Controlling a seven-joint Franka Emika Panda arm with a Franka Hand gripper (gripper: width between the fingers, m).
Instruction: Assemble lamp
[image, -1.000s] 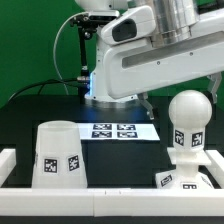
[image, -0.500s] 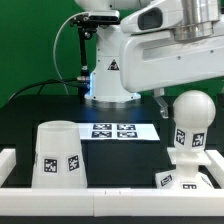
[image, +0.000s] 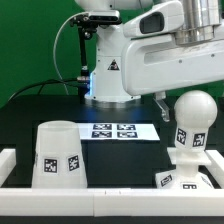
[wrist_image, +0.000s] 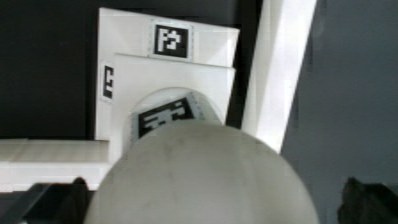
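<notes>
The lamp's rounded white bulb (image: 192, 118) stands slightly tipped by its neck on the blocky tagged base (image: 186, 176) at the exterior view's right. The large tapered shade (image: 58, 152) stands mouth-down at the left. My gripper (wrist_image: 210, 208) is down around the bulb and is open. In the wrist view the bulb's dome (wrist_image: 205, 170) fills the space between my two dark fingertips (wrist_image: 43, 204), which stand apart from it on either side. The base (wrist_image: 169, 58) shows beyond the dome. In the exterior view only one grey finger (image: 160, 104) shows, beside the bulb.
The marker board (image: 117, 130) lies flat on the black table behind the parts. A low white wall (image: 100, 206) runs along the front and left, and also shows in the wrist view (wrist_image: 285, 60). The robot's base (image: 105, 80) stands at the back.
The arm has swung toward the exterior view's right, and the grey finger has come over beside the bulb. The bulb has tipped slightly to the right; the other lamp parts have not moved.
</notes>
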